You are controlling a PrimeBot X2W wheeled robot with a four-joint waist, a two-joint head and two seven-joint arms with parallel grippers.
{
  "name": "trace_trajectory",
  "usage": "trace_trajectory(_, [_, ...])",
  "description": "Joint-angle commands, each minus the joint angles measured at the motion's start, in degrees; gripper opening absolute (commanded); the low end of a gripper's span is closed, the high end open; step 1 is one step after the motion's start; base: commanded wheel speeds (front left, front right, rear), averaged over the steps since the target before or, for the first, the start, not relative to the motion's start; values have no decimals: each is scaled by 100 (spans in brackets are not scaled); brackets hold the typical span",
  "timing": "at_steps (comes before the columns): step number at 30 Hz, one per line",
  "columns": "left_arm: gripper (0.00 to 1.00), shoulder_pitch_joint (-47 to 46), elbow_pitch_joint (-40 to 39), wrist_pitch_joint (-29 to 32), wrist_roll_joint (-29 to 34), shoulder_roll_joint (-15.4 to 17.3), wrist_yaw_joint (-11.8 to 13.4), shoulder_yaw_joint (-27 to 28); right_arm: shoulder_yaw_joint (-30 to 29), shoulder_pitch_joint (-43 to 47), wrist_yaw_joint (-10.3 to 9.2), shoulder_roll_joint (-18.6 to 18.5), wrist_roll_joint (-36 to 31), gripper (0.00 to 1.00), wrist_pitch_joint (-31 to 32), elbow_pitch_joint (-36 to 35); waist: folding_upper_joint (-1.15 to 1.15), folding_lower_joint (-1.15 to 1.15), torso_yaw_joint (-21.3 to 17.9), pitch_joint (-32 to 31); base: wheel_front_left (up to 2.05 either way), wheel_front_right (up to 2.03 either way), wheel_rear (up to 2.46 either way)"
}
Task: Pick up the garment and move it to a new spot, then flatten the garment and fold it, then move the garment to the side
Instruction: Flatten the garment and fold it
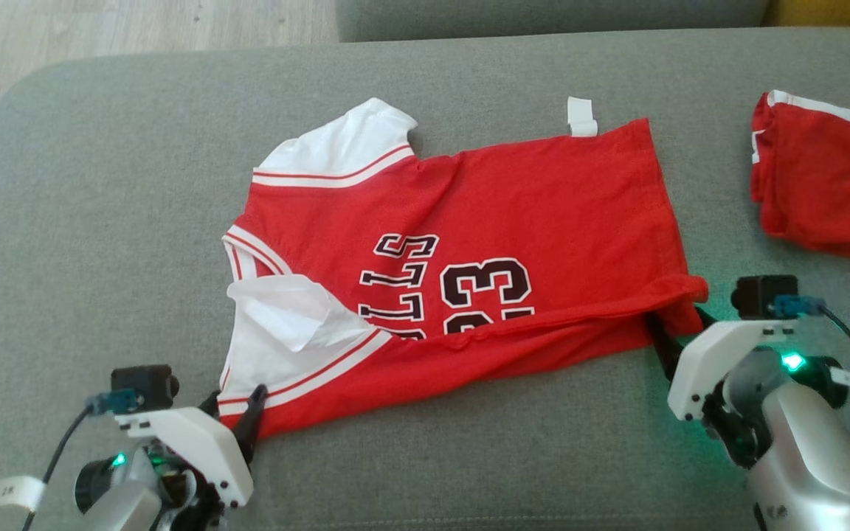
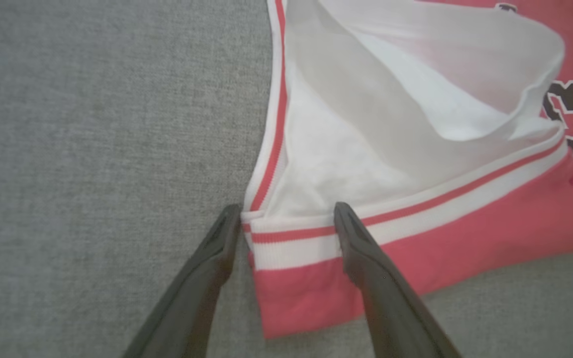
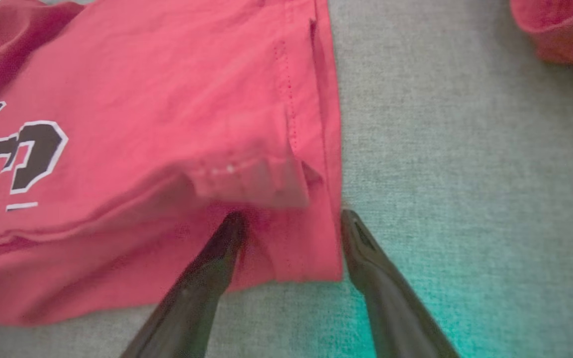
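Folding state: red jersey [image 1: 513, 199] lies spread out; its near long edge is turned up over the front and cuts off the lower part of the black lettering and the "23".
Jersey position: middle of the grey cushion [image 1: 100, 221], neck end toward the robot's left, hem toward its right.
Sleeves: both white with red stripe trim; the far one lies flat, the near one is rumpled with a loose flap standing up [image 2: 416, 99].
White tag [image 1: 581, 116]: sticks out from the jersey's far edge, flat on the cushion.
Left gripper [image 1: 237, 398]: released, fingers spread. In the left wrist view [image 2: 286, 209] they straddle the striped near-left corner, one tip on the cushion just beside the edge, the other over the fabric.
Right gripper [image 1: 679, 324]: released, fingers spread. In the right wrist view [image 3: 292, 215] they bracket the near hem corner [image 3: 306, 238], one tip tucked at the small folded flap, the other on the cushion just beside the hem.
Grasp: neither pinches the cloth.
Second red garment [image 1: 823, 192]: folded at the cushion's right side, apart from the jersey.
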Motion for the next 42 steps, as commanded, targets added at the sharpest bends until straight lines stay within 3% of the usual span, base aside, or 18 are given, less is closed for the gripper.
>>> trace_trajectory(1, [100, -171, 73, 99, -60, 24, -36, 121, 220, -81, -4, 43, 69, 75, 113, 24, 0, 0, -3, -34, 0, 0, 0])
trace_trajectory(2, [89, -179, 139, 144, -90, 6, -43, 116, 260, -86, -4, 44, 114, 50, 146, 64, 0, 0, -5, -61, 0, 0, 0])
trace_trajectory(3, [51, -185, 199, 174, -102, -5, -44, 105, 304, -89, -4, 36, 138, 35, 179, 109, 0, 0, -8, -97, 0, 0, 0])
trace_trajectory(4, [26, -186, 245, 165, -105, -15, -40, 106, 342, -89, -4, 31, 167, 5, 183, 142, 0, 0, -12, -141, 0, 0, 0])
trace_trajectory(5, [0, -180, 282, 155, -111, -17, -40, 108, 367, -84, -4, 34, 210, 0, 165, 160, 0, 0, -20, -187, 0, 0, 0])
trace_trajectory(10, [0, -72, 237, 47, -97, 111, -107, 120, 446, 1, -4, -73, 375, 0, 132, 193, 0, 0, -75, -504, 0, 0, 0])
trace_trajectory(15, [0, 137, -159, 250, -45, 477, -84, 64, 548, 290, -4, -271, 550, 0, 464, -16, 0, 0, -141, -801, 0, 0, 0])
trace_trajectory(26, [0, 849, -1419, 1048, -175, 1198, 254, -49, 377, 1585, -4, -541, 572, 0, 1592, -1540, 0, 0, -349, -826, 0, 0, 0])
trace_trajectory(31, [0, 947, -1530, 1062, -234, 1258, 329, 3, 143, 1878, -4, -433, 442, 0, 1862, -2034, 0, 0, -421, -741, 0, 0, 0])
trace_trajectory(32, [15, 949, -1543, 1060, -270, 1248, 316, 21, 87, 1920, -4, -377, 425, 35, 1913, -2130, 0, 0, -432, -719, 0, 0, 0])
trace_trajectory(33, [82, 948, -1549, 1062, -303, 1244, 301, 37, 48, 1949, -4, -330, 395, 100, 1957, -2223, 0, 0, -445, -698, 0, 0, 0])
trace_trajectory(34, [100, 934, -1551, 1061, -315, 1255, 292, 52, 14, 1970, -4, -287, 363, 100, 2003, -2310, 0, 0, -455, -680, 0, 0, 0])
trace_trajectory(39, [100, 669, -1724, 998, -251, 1403, 242, 188, -168, 1933, -4, -182, 402, 100, 1966, -2948, 0, 0, -474, -600, 0, 0, 0])
trace_trajectory(42, [100, 273, -1970, 1038, -196, 1571, 62, 295, -182, 1749, -4, -208, 615, 100, 1706, -3402, 0, 0, -470, -500, 0, 0, 0])
